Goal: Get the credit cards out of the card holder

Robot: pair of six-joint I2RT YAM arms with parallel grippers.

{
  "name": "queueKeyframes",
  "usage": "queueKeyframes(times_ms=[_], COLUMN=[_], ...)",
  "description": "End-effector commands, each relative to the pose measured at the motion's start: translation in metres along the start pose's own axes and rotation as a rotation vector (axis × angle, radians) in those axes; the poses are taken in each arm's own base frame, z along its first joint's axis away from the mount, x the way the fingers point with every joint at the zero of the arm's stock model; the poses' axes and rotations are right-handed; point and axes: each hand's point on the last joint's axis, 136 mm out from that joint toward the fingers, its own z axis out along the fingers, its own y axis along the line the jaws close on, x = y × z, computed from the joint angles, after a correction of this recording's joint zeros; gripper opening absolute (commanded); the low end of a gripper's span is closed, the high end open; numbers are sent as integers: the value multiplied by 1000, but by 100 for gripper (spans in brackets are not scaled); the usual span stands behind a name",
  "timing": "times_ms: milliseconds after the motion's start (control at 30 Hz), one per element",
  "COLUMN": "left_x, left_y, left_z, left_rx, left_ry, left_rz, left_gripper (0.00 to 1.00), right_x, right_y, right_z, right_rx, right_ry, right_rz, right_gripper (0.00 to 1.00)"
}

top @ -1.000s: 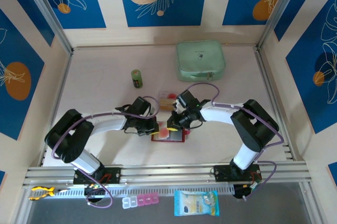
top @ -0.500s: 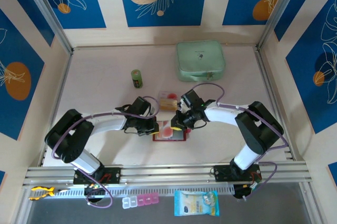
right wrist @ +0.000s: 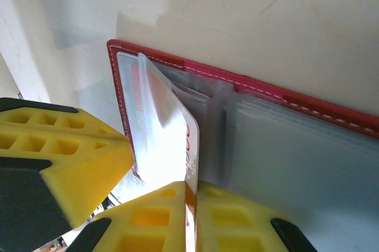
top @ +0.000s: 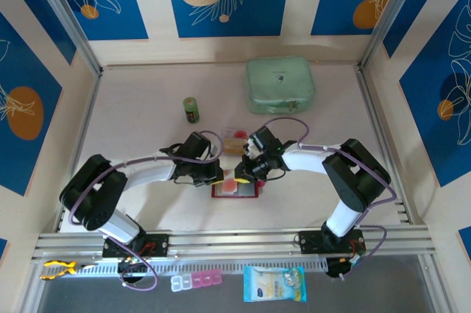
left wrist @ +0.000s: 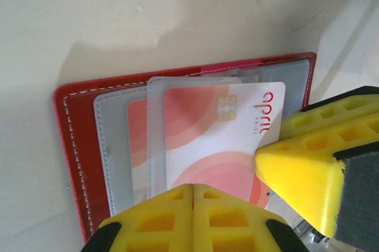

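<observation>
- Now the red folding card holder with clear plastic pockets [top: 241, 191] lies open on the pale worktop [top: 147, 129], about midway along its near edge.
- Left gripper [left wrist: 193, 188]: yellow fingers pressed together, tips over the holder's edge.
- Right gripper [right wrist: 190, 188]: clamped on a white credit card with reddish bands [left wrist: 219, 139], one end under a clear pocket, the other sticking out.

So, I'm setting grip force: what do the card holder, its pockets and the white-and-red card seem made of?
Card holder: probably red faux leather or vinyl, matte, with white stitching along the edge. Pockets: soft clear plastic film, see-through, slightly frosted. Credit card: likely stiff glossy plastic, printed, with a metallic chip.
</observation>
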Motion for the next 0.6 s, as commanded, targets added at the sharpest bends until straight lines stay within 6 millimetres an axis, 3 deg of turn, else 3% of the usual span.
queueKeyframes(times_ms=[0,367,567], left_x=[2,15,18], left_y=[1,34,39], left_z=[6,14,16], left_rx=[-9,-121,-129], left_ry=[27,62,68], left_rz=[-4,-20,-31], left_gripper=[0,0,0], right_x=[7,7,7], right_y=[-6,-6,-7], right_z=[4,2,-1], right_rx=[14,15,19], right_ry=[27,27,14], right_rz=[25,31,30], right_gripper=[11,16,15])
